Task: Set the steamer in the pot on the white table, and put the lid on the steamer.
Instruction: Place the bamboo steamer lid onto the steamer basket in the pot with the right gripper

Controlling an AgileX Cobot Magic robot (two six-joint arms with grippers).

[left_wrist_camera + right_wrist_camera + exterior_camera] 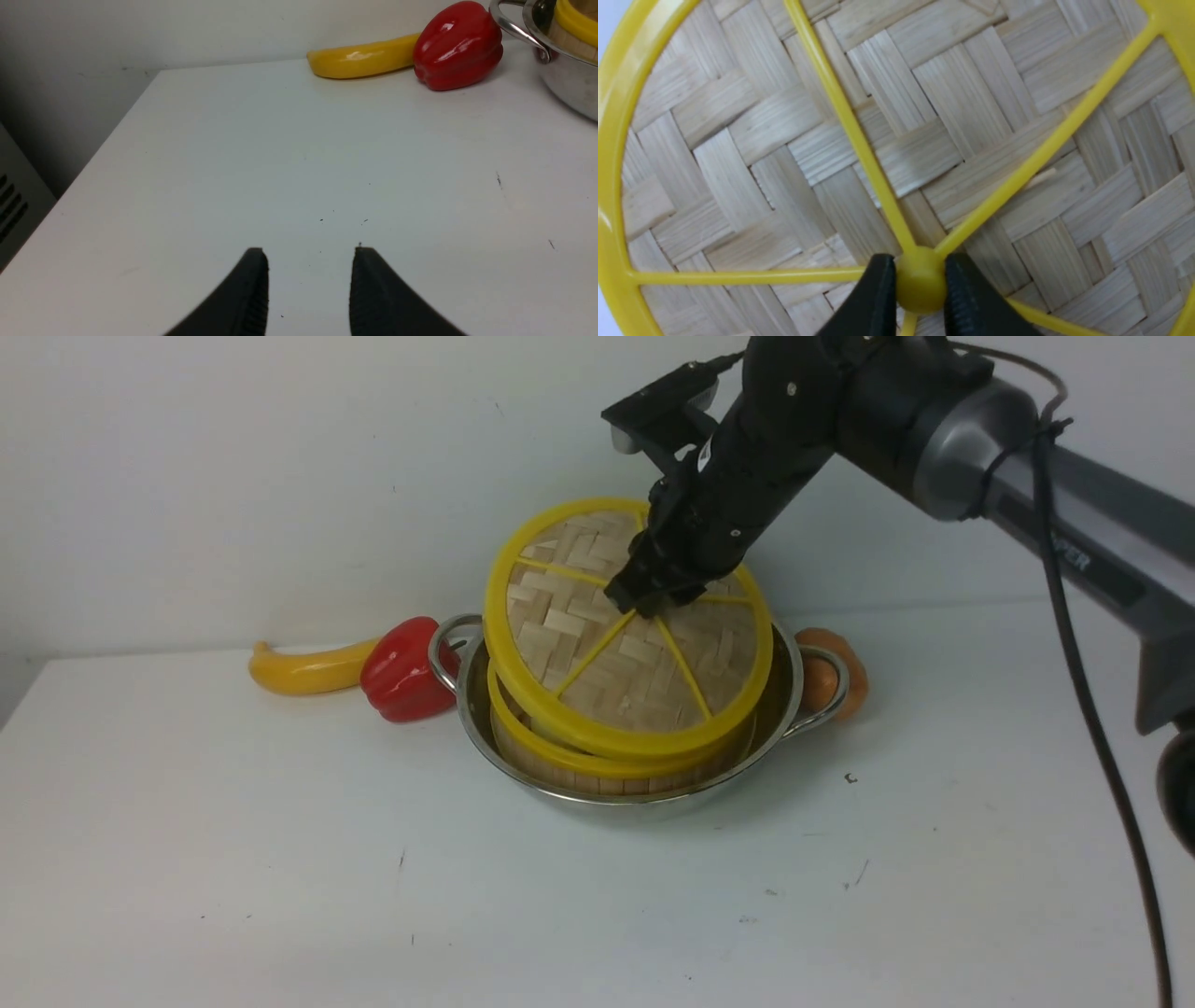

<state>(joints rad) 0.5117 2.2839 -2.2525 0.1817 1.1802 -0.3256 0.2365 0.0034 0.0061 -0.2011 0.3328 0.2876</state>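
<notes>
Lid (597, 663) (924, 116) hangs tilted over the steamer (560, 753). Its 12 o'clock edge is raised and its 6 o'clock edge is low, at the steamer's yellow rim; cannot tell if they touch. Woven face and yellow spokes tip toward the front camera.

Right gripper (644, 602) (919, 261) comes in from about 2 o'clock. Its jaws are narrowed onto the lid's yellow centre knob (920, 284), one black finger on each side, pinching it.

Steamer sits inside the pot (653, 798), upright. Its bamboo wall and yellow rim show above the steel rim on the 6 to 9 o'clock side. Left wrist view catches a bit of its rim (574, 23) and the pot's wall (570, 88).

Pot stands on the white table (280, 859) (280, 163), near the middle, with loop handles at 9 and 3 o'clock.

Red pepper (403, 672) (458, 44) is at the pot's 9 o'clock, right against that handle. Banana (303, 670) (362, 60) lies farther out at 9 o'clock, one end tucked behind the pepper. Orange round thing (820, 683) sits at 3 o'clock, partly behind the other handle.

Left gripper (309, 252) is out of the front view. Wrist view shows it over bare tabletop, jaws parted with a clear gap and nothing between them.
</notes>
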